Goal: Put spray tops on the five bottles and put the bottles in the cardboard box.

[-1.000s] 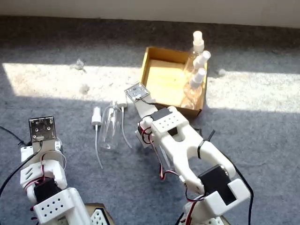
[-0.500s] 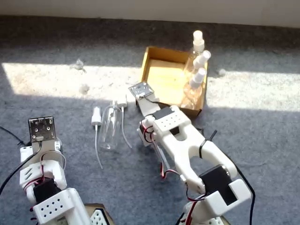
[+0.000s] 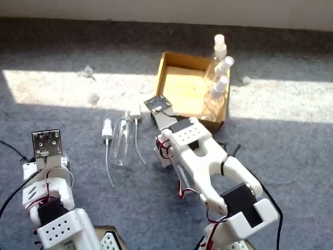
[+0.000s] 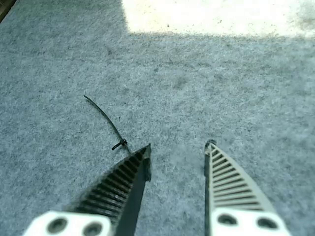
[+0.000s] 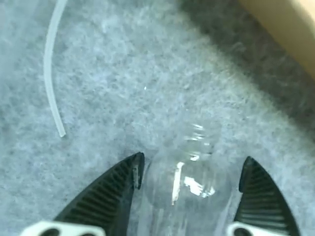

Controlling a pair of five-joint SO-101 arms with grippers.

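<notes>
**Fourth bottle between the right jaws, still without a top**

Your right gripper has its jaws closing on the body of a clear bottle, one jaw on each side. The open neck points away from the wrist, out past the jaw tips. That grip looks sensible: the threads stay free, so a spray top can go on without you regripping. It lies on the grey carpet, just beside the near corner of the cardboard box.

Your left gripper has its jaws spread with nothing between them, over bare carpet at the near left of the worktop. It is well apart from both loose spray tops, so I judge it must fetch one.

Three capped bottles stand in a row along the box's right wall, leaving the left part of its floor open for the last two.

Mind what lies around:
- A second uncapped bottle lies on its side between the two spray tops, whose long dip tubes trail towards you. One tube runs close by the right jaws and could snag.
- A black cable tie lies just ahead of the left jaws.
- The box wall is near the right wrist, so a swing could nudge the box.
</notes>
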